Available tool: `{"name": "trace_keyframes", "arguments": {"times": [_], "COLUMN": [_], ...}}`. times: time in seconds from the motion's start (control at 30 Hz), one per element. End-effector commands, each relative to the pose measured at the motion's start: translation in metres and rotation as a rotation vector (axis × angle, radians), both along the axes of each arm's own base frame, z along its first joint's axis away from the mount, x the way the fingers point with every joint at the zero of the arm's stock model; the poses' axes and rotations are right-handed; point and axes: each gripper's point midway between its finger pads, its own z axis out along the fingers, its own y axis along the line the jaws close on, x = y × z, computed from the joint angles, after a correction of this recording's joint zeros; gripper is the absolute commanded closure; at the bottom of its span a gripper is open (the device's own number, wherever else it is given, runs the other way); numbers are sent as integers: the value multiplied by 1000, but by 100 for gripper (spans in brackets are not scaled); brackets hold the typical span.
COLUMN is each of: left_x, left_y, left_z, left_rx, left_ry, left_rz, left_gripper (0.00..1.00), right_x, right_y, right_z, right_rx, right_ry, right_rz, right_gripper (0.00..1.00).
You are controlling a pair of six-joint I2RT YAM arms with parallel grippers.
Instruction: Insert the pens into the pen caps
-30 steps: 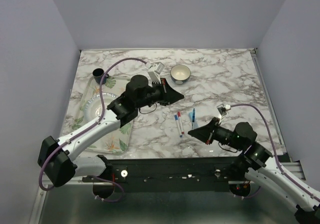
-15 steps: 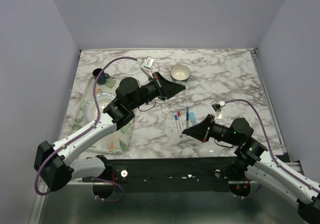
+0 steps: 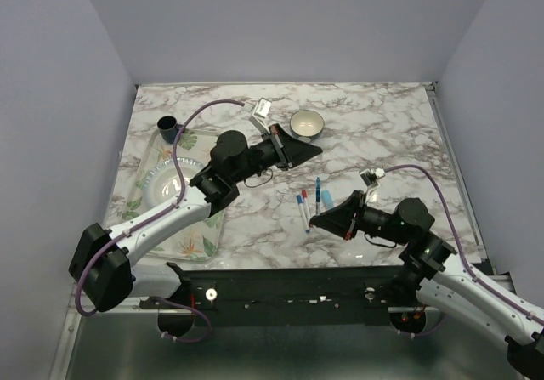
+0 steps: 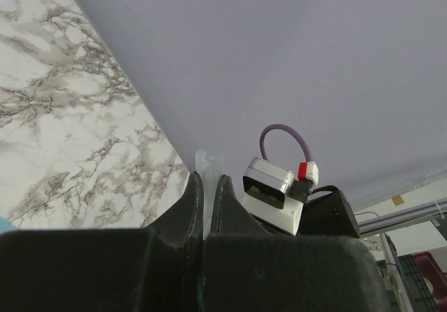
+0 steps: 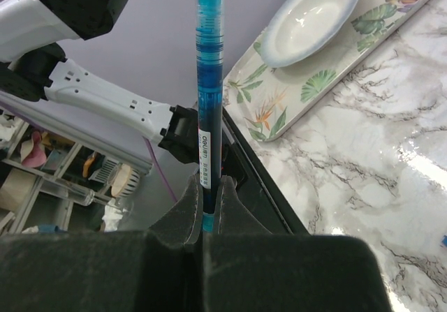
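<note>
Clamping a pale pen cap (image 4: 209, 162), the left tool (image 3: 315, 151) sits at twelve o'clock from the right tool (image 3: 314, 220), which grips a blue pen (image 5: 209, 82), and I reckon both want lining up on one axis before pushing gently together.

Bowl (image 3: 307, 123), floral tray (image 3: 197, 240), dark cup (image 3: 167, 127)

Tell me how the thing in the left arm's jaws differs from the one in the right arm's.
The pen cap is pale and translucent; the pen is bright blue with a white printed label. The pen cap pokes out as a short stub; the pen reaches far past its jaws. Both stand pinched between shut jaws.
</note>
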Motion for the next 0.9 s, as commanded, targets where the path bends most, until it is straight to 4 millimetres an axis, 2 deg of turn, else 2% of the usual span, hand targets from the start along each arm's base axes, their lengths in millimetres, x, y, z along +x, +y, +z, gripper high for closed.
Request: {"name": "trace_keyframes", "arguments": {"times": [0.0, 0.2, 0.47, 0.87], "left_x": [-9, -22, -29, -30], "left_y": [0, -2, 0, 3], "left_z": [7, 2, 0, 14], "left_rx": [-43, -50, -52, -61], "left_ry": [-15, 4, 7, -23], "left_rz": [-40, -72, -77, -65], "left_gripper": [100, 100, 100, 100], "right_x": [0, 1, 2, 0], "right_y": [1, -1, -2, -1], "right_z": [18, 21, 21, 16], "right_rx": [21, 30, 23, 17], "right_ry": [-61, -63, -57, -49], "right_rz": [3, -13, -21, -9], "right_gripper": [99, 99, 99, 99]}}
